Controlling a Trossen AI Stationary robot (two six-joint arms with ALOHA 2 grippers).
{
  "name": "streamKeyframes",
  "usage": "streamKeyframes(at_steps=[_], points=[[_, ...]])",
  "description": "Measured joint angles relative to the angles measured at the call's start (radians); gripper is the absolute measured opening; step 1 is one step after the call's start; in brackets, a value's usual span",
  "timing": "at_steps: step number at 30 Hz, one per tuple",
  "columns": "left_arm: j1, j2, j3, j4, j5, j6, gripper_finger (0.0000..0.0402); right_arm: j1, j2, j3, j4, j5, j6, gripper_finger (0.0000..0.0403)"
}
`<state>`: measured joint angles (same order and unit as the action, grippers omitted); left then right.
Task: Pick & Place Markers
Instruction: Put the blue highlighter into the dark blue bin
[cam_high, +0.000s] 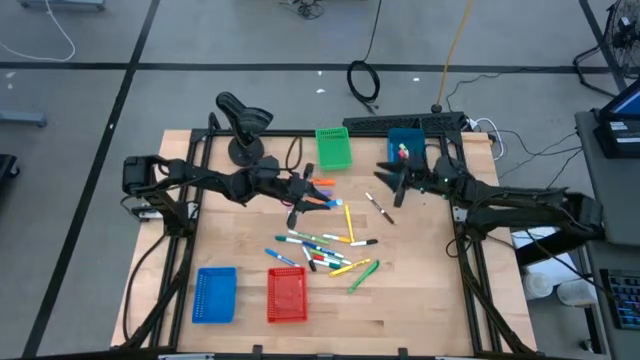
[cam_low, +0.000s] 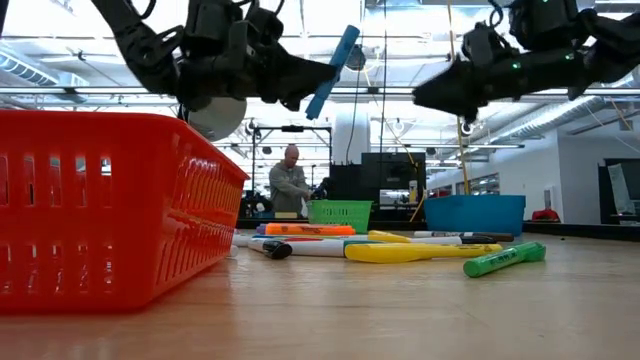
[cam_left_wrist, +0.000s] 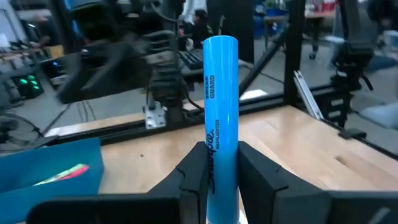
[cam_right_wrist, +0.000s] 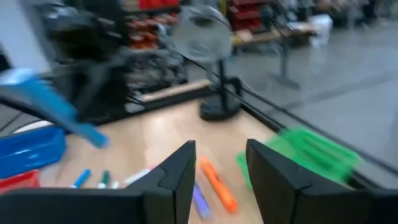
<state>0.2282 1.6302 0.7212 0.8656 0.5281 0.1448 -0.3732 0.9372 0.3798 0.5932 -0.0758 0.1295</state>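
Several coloured markers (cam_high: 320, 250) lie in a loose heap in the middle of the wooden table (cam_high: 420, 290). An orange one (cam_right_wrist: 217, 183) lies apart, toward the green basket (cam_high: 333, 147). My left gripper (cam_high: 305, 195) hangs above the table's middle, shut on a blue marker (cam_low: 333, 72). My right gripper (cam_high: 385, 180) hovers to the right of it, in front of the teal basket (cam_high: 405, 143). It is open (cam_right_wrist: 221, 168), with nothing between its fingers. My left gripper pinches the blue marker's middle between its two fingers (cam_left_wrist: 194, 180). The fingers run roughly level and across the marker, and its length sticks out above and below the fingers. The marker is tilted, one end (cam_low: 350, 40) higher, lifted well clear of the table.
A red basket (cam_high: 287, 295) and a blue basket (cam_high: 215, 293) stand near the front edge. The green and teal baskets stand at the far edge; the teal one (cam_left_wrist: 50, 168) holds a marker. A black stand (cam_high: 243, 125) is at the back left. A person (cam_low: 290, 180) is in the room beyond.
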Motion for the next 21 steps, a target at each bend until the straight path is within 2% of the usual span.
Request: streamKeyframes(at_steps=[4, 8, 16, 21], points=[[0.002, 0.000, -0.032, 0.118, -0.002, -0.027, 0.0065, 0.087, 0.129, 0.000, 0.185, 0.024, -0.070, 0.0131], [0.001, 0.000, -0.033, 0.132, 0.001, -0.045, 0.0065, 0.153, 0.254, 0.016, 0.340, 0.022, -0.141, 0.0149], [0.001, 0.000, -0.033, 0.089, -0.005, -0.046, 0.0065, 0.273, 0.459, 0.208, 0.273, 0.022, -0.188, 0.0243], [-0.001, 0.000, -0.033, 0.064, -0.014, -0.041, 0.0065, 0.325, 0.521, 0.291, 0.276, 0.021, -0.195, 0.0265]])
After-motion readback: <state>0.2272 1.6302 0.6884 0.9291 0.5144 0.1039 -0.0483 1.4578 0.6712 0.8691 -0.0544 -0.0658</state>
